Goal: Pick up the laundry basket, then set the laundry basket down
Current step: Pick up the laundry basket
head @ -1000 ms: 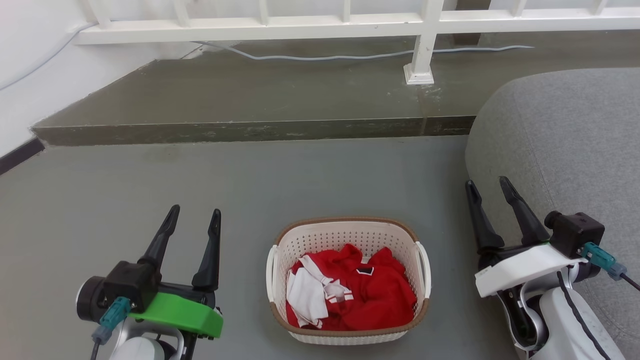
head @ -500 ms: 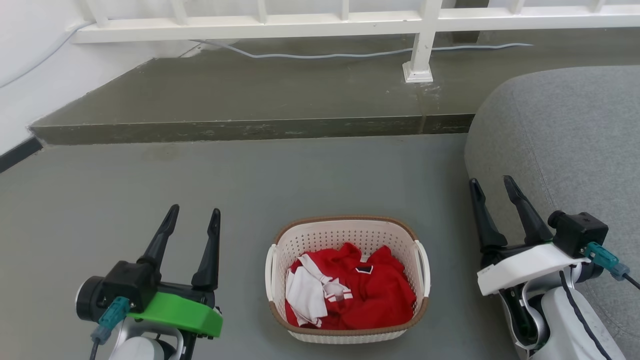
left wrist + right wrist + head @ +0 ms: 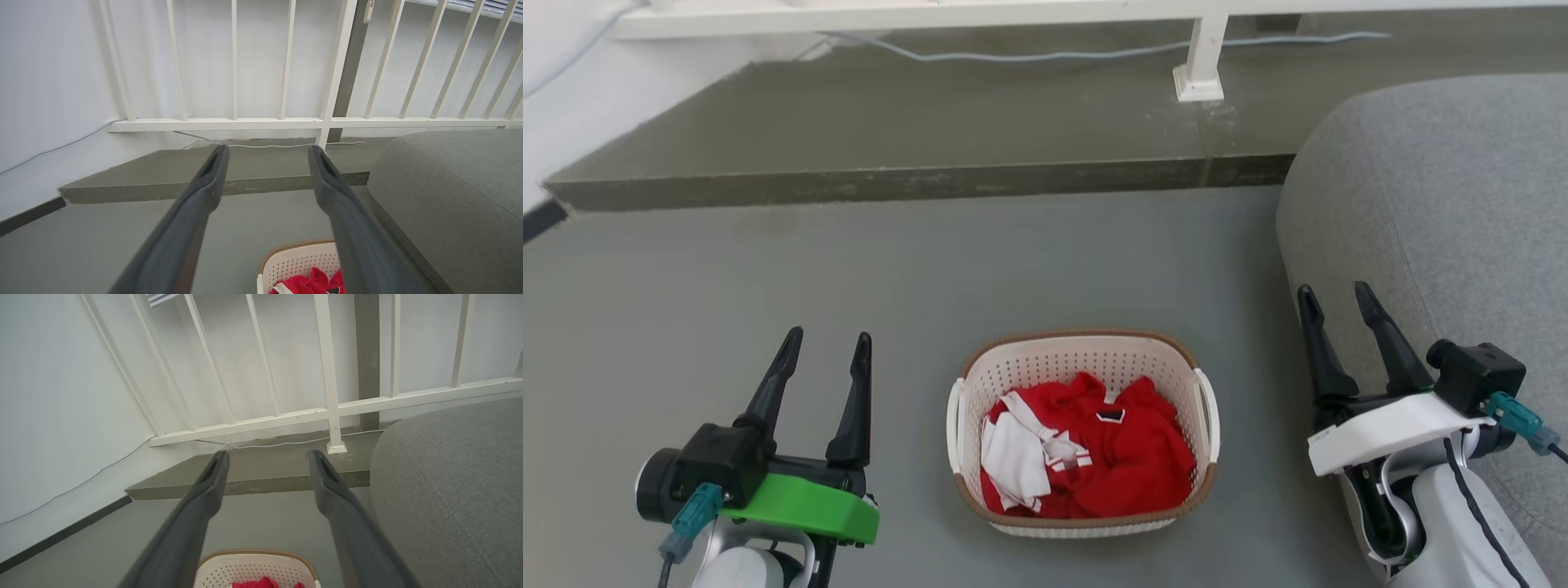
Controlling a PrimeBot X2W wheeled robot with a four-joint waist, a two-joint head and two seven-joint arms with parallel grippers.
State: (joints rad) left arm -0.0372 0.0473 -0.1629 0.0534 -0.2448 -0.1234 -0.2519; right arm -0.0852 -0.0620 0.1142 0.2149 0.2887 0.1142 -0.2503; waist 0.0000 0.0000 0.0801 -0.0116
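Head view: laundry basket (image 3: 1083, 363), garment tag (image 3: 1109, 416) unreadable, between left pincer (image 3: 827, 336) and right pincer (image 3: 1334, 290), both agape, empty.

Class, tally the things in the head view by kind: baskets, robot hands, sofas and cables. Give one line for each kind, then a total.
Basket: 1
Hands: 2, the left hand and the right hand
Sofa: 1
Cable: 1
Total: 5
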